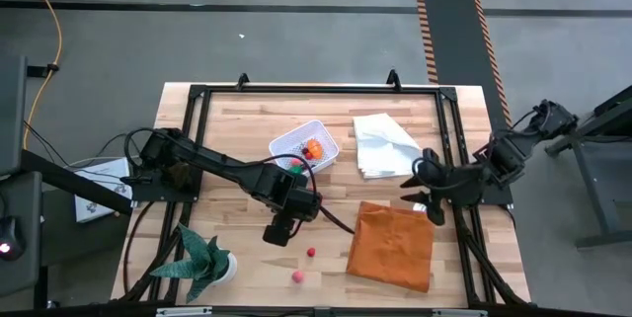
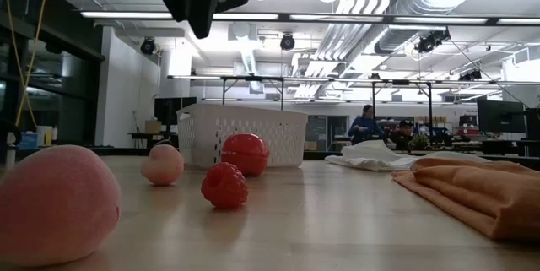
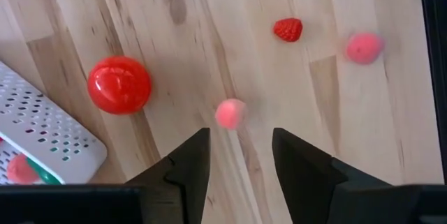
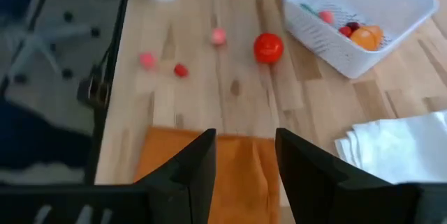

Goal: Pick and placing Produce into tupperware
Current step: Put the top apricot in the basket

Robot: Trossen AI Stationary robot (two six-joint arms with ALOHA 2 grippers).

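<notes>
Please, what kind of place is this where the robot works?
Probably a large open lab or workshop rather than a home. Beyond the wooden table the low view shows exposed ceiling ducts, long strip lights and people at distant workbenches; from above, the floor carries hazard-striped tape.

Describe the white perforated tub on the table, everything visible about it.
The white rectangular plastic tub with rounded corners stands upright and open-topped on the wooden table, turned at an angle to the table's edges. Its walls and floor are perforated with small holes, giving a mesh look. Inside lie a few small toy produce pieces: an orange one, a dark-red one, a pink one and a bit of green. A glossy red ball sits on the wood nearby, apart from the tub. No end effector touches the tub.
</notes>
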